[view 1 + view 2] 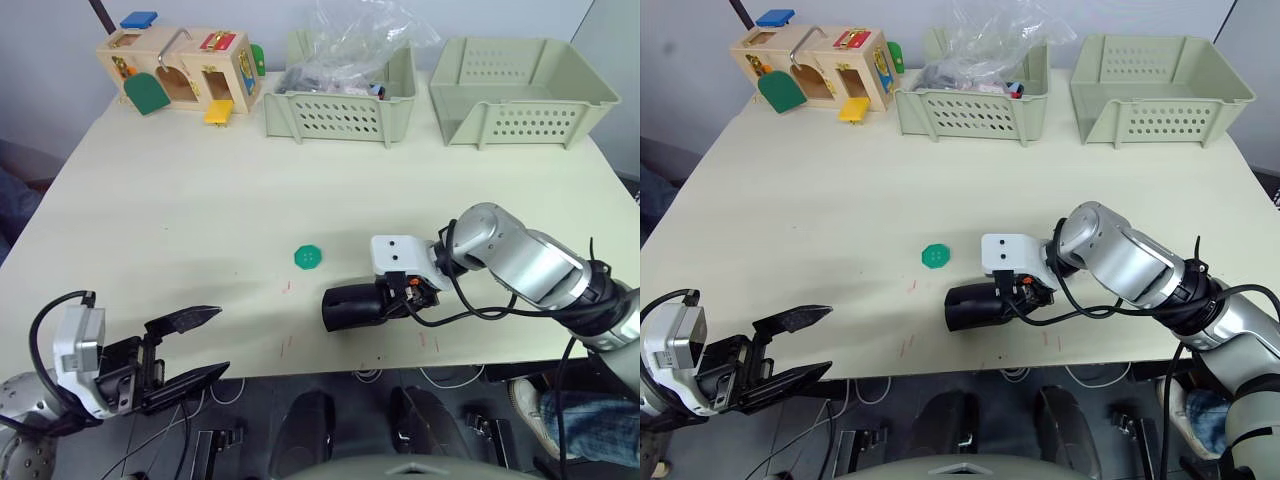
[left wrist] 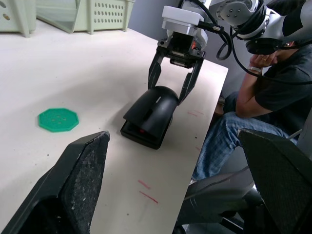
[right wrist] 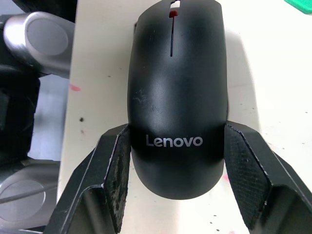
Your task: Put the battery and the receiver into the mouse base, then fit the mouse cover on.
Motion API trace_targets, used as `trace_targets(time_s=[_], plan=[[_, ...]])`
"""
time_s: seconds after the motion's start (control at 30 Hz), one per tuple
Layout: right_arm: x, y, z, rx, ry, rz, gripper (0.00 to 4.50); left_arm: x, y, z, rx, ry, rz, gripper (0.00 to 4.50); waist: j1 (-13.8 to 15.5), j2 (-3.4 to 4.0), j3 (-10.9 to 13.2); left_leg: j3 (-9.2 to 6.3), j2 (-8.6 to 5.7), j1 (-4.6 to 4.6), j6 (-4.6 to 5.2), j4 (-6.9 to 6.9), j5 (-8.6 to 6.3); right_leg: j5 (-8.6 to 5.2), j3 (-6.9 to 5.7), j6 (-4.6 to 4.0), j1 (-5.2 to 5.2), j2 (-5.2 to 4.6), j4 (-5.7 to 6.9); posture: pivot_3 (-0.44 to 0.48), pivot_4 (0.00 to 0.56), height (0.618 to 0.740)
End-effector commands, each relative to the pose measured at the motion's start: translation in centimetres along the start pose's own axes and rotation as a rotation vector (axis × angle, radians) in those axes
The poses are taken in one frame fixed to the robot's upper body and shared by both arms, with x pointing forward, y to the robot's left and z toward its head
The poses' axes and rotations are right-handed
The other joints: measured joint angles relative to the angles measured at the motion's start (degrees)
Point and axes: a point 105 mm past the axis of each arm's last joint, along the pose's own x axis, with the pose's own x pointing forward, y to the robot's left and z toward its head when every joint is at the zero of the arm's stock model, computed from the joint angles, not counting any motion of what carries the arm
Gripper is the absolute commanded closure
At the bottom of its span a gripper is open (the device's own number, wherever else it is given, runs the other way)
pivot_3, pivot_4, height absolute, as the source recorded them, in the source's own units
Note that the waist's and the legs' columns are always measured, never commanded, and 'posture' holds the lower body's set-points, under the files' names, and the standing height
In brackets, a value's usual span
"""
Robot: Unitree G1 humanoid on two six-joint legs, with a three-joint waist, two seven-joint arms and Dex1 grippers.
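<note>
Matt black plastic on a pale, smooth tabletop

We see the mouse cover (image 3: 178,92) as smooth matt black plastic with a faint sheen and pale printed lettering; the right gripper (image 3: 176,170) has black fingers faced with rough, grainy pads (image 3: 119,175), and the left gripper (image 2: 170,195) shows the same coarse texture; the table (image 1: 200,200) looks like smooth cream laminate with small red marks; the green disc (image 1: 309,257) seems matt plastic; at upper left the toy box (image 1: 180,70) is pale wood; the baskets (image 1: 520,90) are dull green plastic, one holding a crinkled clear glossy bag (image 1: 350,35)
</note>
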Motion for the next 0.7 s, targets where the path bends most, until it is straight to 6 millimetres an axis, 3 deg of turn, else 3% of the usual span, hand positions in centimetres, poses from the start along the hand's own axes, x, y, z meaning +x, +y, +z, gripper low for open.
trace_targets(time_s=[0.03,0.7], plan=[[-0.22,-0.32,0.56,-0.039,0.004,-0.007,2.27,-0.22,-0.31,0.72,0.041,-0.005,-0.004,0.0,-0.03,0.0,0.0,0.0,0.0,0.0,0.0,0.0,0.0,0.0,0.0,0.0,0.0,0.0,0.0,0.0,0.15,0.74],[0.45,-0.82,-0.1,-0.054,0.047,0.037,2.27,-0.41,-0.76,0.47,0.036,0.001,0.001,0.0,-0.01,0.01,0.0,0.01,0.0,0.0,0.0,0.0,0.0,0.0,-0.01,0.0,0.0,0.0,0.0,0.0,0.15,0.74]])
